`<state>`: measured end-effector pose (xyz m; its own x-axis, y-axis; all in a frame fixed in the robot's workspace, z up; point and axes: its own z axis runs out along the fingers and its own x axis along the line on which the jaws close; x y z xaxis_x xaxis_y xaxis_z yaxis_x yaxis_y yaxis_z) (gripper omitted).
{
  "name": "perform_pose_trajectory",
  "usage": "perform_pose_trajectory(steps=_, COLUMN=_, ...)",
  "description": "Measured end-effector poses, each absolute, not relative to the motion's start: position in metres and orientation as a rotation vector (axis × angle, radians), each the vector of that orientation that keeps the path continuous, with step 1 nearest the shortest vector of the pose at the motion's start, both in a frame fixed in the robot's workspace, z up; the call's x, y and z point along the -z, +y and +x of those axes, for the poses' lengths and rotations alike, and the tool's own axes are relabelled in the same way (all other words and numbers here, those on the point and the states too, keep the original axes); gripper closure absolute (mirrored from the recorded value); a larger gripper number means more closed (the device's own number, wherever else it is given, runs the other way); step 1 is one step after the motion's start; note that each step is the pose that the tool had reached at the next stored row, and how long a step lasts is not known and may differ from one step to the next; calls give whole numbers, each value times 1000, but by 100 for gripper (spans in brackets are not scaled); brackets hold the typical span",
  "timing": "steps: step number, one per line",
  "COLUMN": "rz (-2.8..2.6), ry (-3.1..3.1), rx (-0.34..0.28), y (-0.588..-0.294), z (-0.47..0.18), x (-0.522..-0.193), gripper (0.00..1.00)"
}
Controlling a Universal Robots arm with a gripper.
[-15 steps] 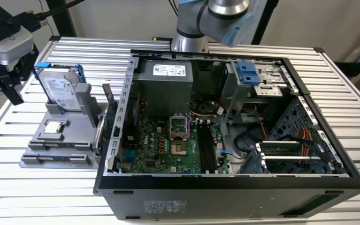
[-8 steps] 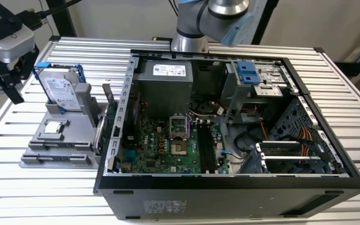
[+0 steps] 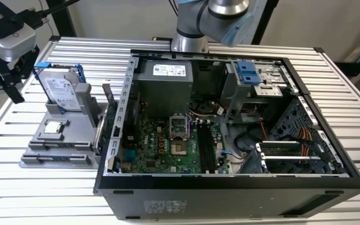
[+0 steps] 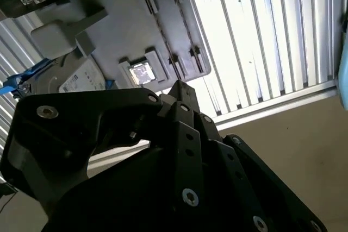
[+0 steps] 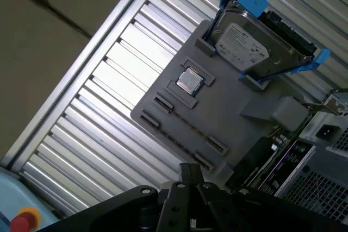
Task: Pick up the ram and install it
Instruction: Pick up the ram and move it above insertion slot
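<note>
Black against the pale slats, the gripper (image 3: 1, 82) hangs over the table (image 3: 17, 187) near its edge at the exterior view's left, well apart from the open computer case (image 3: 230, 185). It is closed, and we see no board carried in it.

In both wrist views it looks down on the grey fixture (image 5: 228, 118). The small silver CPU chip (image 5: 189, 81) lies flat in its recess there, and the hard drive (image 5: 255, 47) leans in its blue frame.

In the exterior view we find the ram (image 3: 109, 133) standing on its long edge in the slotted holders at the front of the fixture. Inside, the long dark memory slots (image 3: 206, 150) on the motherboard (image 3: 161, 150) look unfilled to us.

We judge the work to be at its first step, the approach to the pick, with nothing yet installed. A pick here calls for squaring up over the stick's thin top edge. The open space around it leaves room, though we think a crooked approach could strike the holders.
</note>
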<state>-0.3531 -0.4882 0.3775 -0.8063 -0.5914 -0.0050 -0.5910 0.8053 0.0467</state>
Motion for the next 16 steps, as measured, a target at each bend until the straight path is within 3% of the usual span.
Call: perform_pose_trajectory(steps=16, rz=1015, ry=-2961, rx=72, y=-484, z=-353, x=-377, gripper=100)
